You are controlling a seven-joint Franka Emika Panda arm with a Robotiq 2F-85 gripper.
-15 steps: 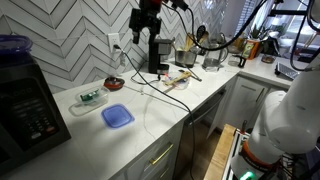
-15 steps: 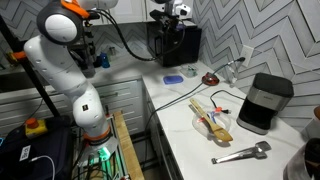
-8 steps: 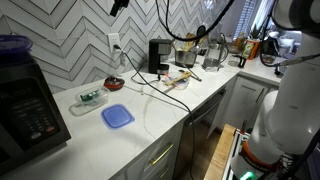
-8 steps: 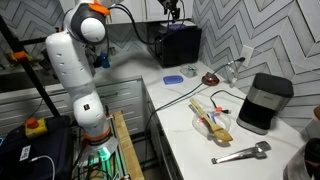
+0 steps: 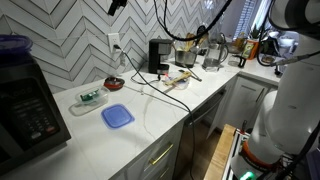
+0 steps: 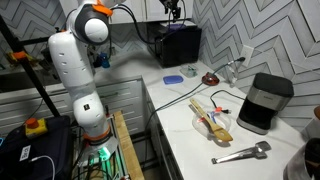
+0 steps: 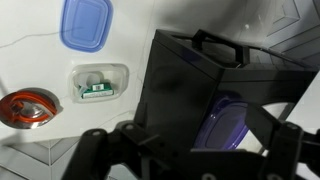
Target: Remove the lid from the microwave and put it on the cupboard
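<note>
The dark blue-purple lid [image 5: 12, 43] lies on top of the black microwave [image 5: 25, 110] at one end of the white-topped cupboard [image 5: 170, 105]. In the wrist view the lid [image 7: 222, 120] shows on the microwave's top [image 7: 180, 80], between my blurred fingers. My gripper [image 7: 195, 165] is open and empty, high above the microwave. It is at the top edge in both exterior views [image 5: 118, 5] [image 6: 172, 8]. In an exterior view the microwave [image 6: 180, 45] stands at the far end of the cupboard [image 6: 180, 130], and the lid is visible on top of it.
A flat light-blue square lid [image 5: 117, 116] [image 7: 83, 24] lies on the counter beside a clear tray [image 5: 88, 97] and a red dish [image 5: 114, 84]. A black coffee machine [image 5: 159, 55], loose cables, a utensil tray [image 6: 212, 118] and tongs [image 6: 240, 153] sit further along.
Over the last second the arm moved up and sideways above the microwave end. Since half a second ago it has barely moved.
</note>
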